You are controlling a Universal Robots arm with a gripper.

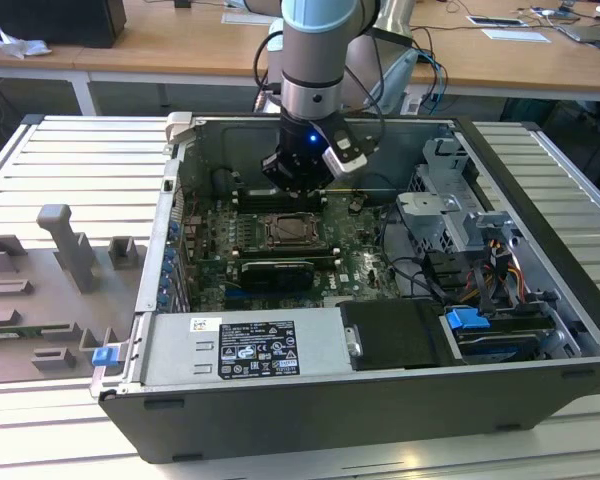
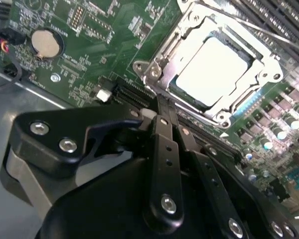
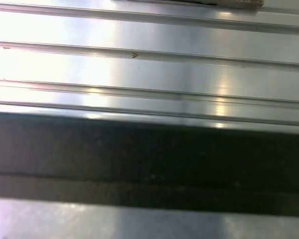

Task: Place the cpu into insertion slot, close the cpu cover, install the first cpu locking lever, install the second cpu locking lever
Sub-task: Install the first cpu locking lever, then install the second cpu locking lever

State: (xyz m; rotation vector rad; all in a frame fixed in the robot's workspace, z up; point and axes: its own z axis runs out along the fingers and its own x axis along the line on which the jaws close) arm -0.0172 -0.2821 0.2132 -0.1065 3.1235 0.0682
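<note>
In the second wrist view the cpu [image 2: 214,69] lies flat in the insertion slot [image 2: 187,92], its pale metal top glaring under the light. The silvery cpu cover [image 2: 162,55] lies down around it like a frame. A thin metal lever rod [image 2: 269,32] runs along the socket's far side. My gripper [image 2: 164,107] hangs just beside the socket's edge, its black fingers [image 2: 165,144] drawn together with nothing between them. In the exterior view the gripper [image 1: 295,190] hovers over the green board just behind the insertion slot [image 1: 285,230], inside the open computer case.
A coin battery [image 2: 46,42] and long black memory slots [image 2: 289,20] flank the socket. The case holds a power supply [image 1: 245,345], a drive cage [image 1: 450,200] and cables [image 1: 480,270]. Grey fixtures [image 1: 65,245] stand on the ribbed table [image 3: 149,64] at the exterior view's left.
</note>
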